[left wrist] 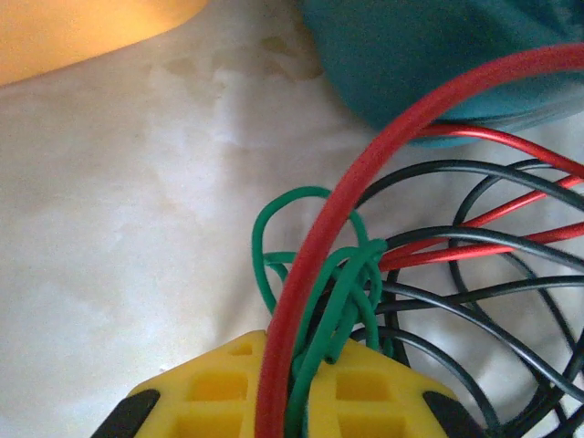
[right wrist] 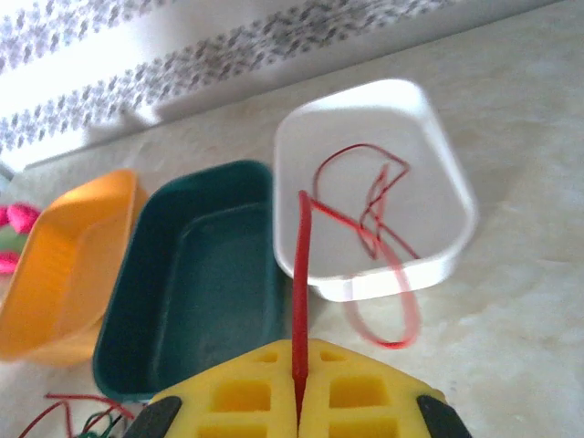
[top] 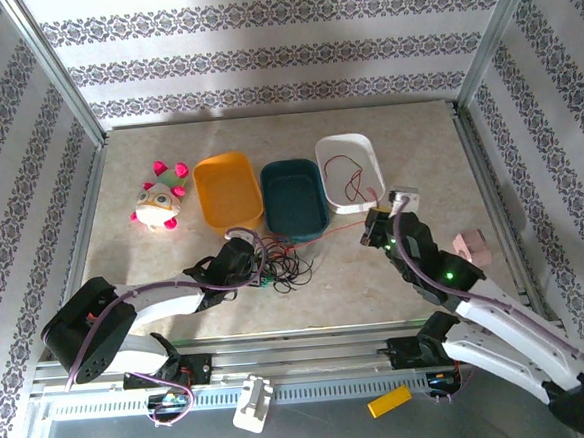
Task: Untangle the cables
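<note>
R gripper [right wrist: 299, 394] was pinched fully shut on a red cable [right wrist: 300, 274]. The cable ran up from the jaws and over the rim into the white tray [right wrist: 438, 164], w/ one loop hanging outside the near wall. L gripper [left wrist: 310, 370] was closed on green wires [left wrist: 342, 287] & a red wire [left wrist: 383, 137] of the bundle [top: 287, 264], which lay on the table [top: 377, 283] just in front of the teal tray [top: 292, 194]. Judged approx. one cable nearly sorted. Green, black wires [left wrist: 474, 237] & other red not yet freed, so most work left.
</note>
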`<action>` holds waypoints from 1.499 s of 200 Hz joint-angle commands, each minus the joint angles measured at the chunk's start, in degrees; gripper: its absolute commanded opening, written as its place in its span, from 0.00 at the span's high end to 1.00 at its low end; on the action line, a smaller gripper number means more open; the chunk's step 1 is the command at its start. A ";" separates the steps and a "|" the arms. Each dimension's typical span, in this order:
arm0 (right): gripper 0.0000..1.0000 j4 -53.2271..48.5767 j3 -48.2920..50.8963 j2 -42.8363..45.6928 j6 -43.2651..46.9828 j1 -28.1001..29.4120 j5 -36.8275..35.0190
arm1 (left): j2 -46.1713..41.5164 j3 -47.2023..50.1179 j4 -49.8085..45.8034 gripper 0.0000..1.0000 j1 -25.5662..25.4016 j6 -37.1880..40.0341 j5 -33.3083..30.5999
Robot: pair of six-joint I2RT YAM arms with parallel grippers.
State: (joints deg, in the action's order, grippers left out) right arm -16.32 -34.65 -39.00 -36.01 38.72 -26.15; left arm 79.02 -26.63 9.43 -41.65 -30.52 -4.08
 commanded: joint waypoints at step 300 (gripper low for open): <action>1.00 16.33 -36.42 -34.48 10.42 -35.09 29.49 | 3.14 0.64 -4.20 1.00 -0.54 -1.12 -5.03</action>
State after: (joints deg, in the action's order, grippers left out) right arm -4.80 -67.40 -68.01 -26.57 3.14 -0.71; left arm 81.38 -27.97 10.13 -42.37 -31.99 -8.40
